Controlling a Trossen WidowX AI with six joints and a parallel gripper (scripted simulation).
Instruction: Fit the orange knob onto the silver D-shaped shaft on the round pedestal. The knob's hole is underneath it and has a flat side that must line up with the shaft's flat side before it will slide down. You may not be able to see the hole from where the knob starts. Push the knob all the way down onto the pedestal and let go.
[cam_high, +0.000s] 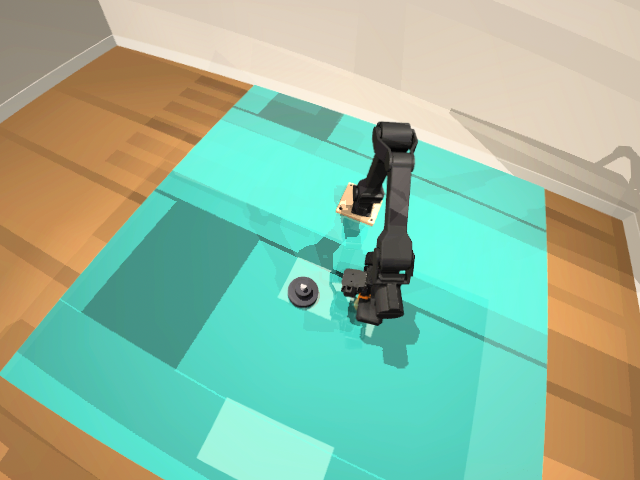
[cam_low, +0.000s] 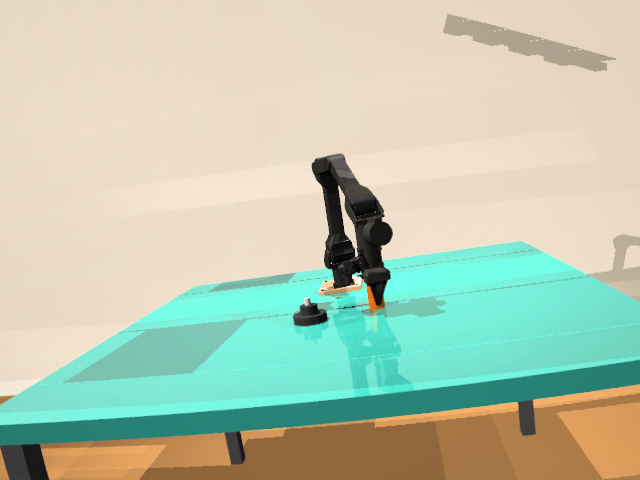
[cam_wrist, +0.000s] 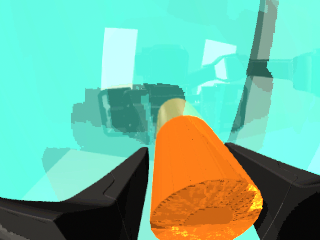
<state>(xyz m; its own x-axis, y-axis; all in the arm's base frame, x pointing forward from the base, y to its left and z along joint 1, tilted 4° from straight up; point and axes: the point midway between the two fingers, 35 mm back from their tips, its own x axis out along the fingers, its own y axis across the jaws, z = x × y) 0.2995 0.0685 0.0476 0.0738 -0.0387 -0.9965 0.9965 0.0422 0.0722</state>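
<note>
The orange knob (cam_high: 364, 297) (cam_low: 371, 300) (cam_wrist: 192, 155) stands upright on the teal table, its lower end meeting its reflection in the wrist view. My gripper (cam_high: 362, 298) (cam_low: 378, 302) (cam_wrist: 186, 151) points down around the knob and is open. In the wrist view a gap shows between the left finger and the knob; the right finger is close beside it. The hole and its flat side are hidden. The round black pedestal (cam_high: 294, 298) (cam_low: 310, 318) stands to the left of the gripper in the top and exterior views, with the silver shaft (cam_high: 303, 286) (cam_low: 307, 301) upright and bare. The shaft's flat side cannot be made out.
The arm's pale base plate (cam_high: 344, 208) (cam_low: 325, 290) is behind the pedestal and gripper. The teal table (cam_high: 403, 413) (cam_low: 465, 351) shows shadows, bright patches and reflections. A wall stands beyond its back edge.
</note>
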